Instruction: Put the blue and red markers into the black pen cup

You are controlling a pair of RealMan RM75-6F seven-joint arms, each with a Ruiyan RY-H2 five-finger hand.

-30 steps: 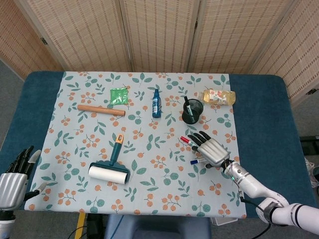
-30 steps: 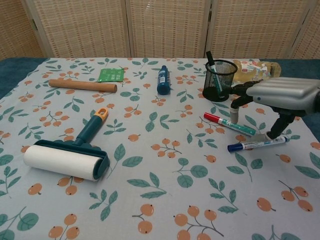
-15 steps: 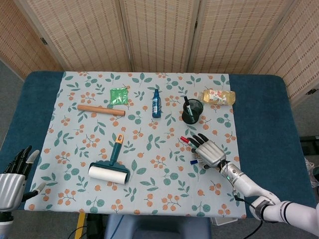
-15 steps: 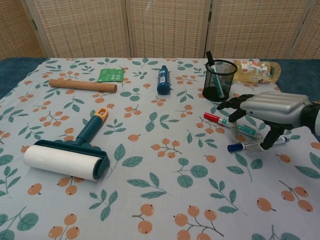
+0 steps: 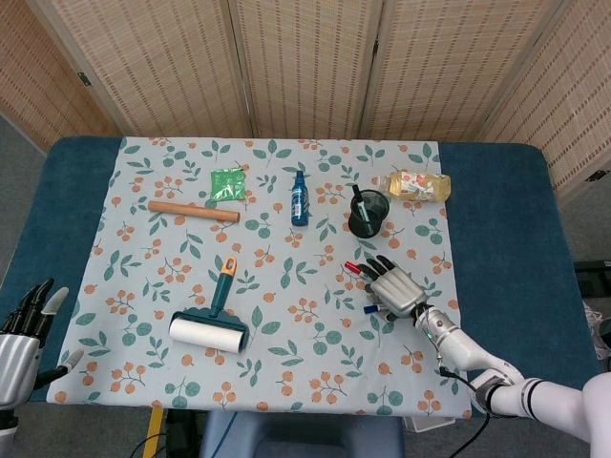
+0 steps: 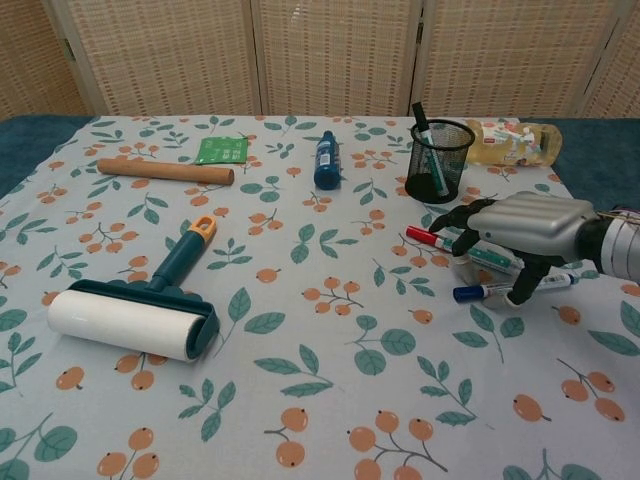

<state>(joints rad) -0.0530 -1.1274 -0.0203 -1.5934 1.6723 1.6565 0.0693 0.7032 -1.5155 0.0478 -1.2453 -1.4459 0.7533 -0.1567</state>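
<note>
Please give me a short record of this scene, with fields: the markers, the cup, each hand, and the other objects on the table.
markers: red-capped marker and blue-capped marker lie on the floral cloth, under the right hand
cup: black mesh pen cup, upright, a dark pen inside
right hand: low over both markers, fingers spread, lifting nothing
left hand: off the table's left edge, open
others: lint roller, wooden stick, blue bottle, green packet, yellow pouch

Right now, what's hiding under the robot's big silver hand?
Under the right hand lie the red marker and blue marker. Their capped ends poke out; the hand covers their middles.
</note>
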